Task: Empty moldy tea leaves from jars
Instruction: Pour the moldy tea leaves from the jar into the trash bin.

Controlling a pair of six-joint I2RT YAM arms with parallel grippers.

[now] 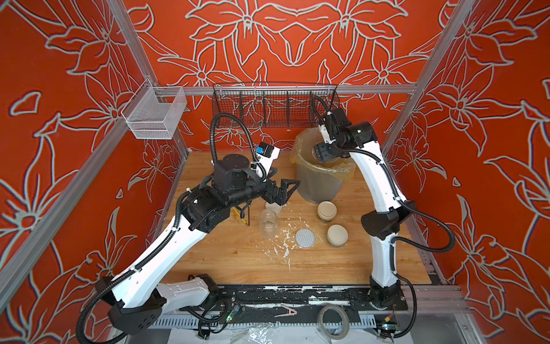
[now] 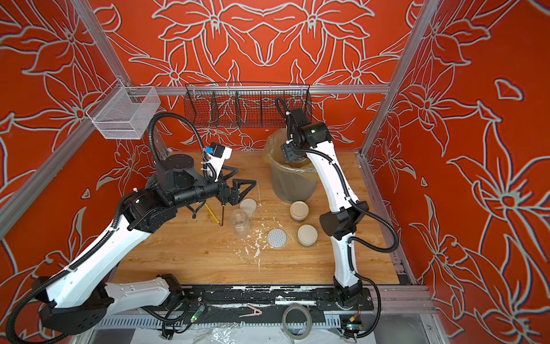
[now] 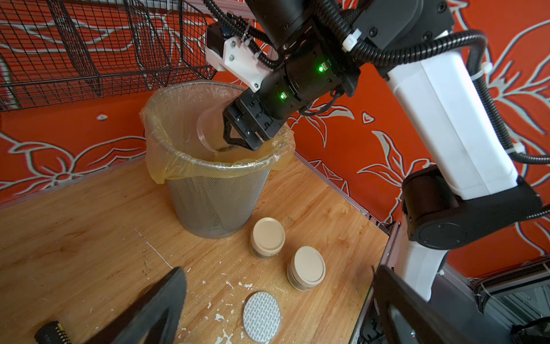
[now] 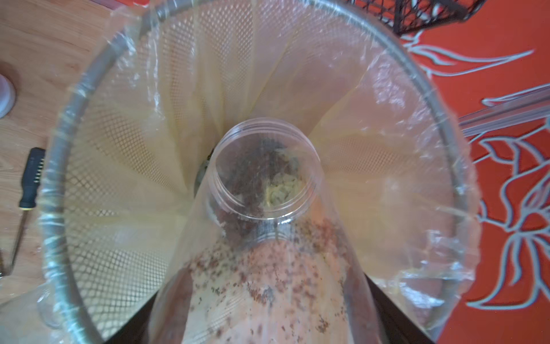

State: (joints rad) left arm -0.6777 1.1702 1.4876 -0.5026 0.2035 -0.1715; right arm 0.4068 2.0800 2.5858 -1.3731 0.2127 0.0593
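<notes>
Right wrist view shows jar (image 4: 268, 262), clamped by right gripper (image 3: 235, 142), tipped mouth-down into bin (image 3: 214, 202) so leaves (image 4: 247, 190) spill; left gripper (image 2: 244, 177) hangs released.

Crowded around the bin (image 1: 320, 187), roomy along the front of the surface (image 1: 226, 262).
Blocked at the bin mouth by the right end effector (image 3: 238, 143) gripping a tilted jar (image 4: 262, 208); cluttered in front by a lidded jar (image 1: 326, 211), a second lidded jar (image 1: 337, 235), a dotted lid (image 1: 305, 237), a lidless jar (image 1: 268, 226) and a cream lid (image 2: 248, 206) near the spread left end effector (image 1: 290, 192).
</notes>
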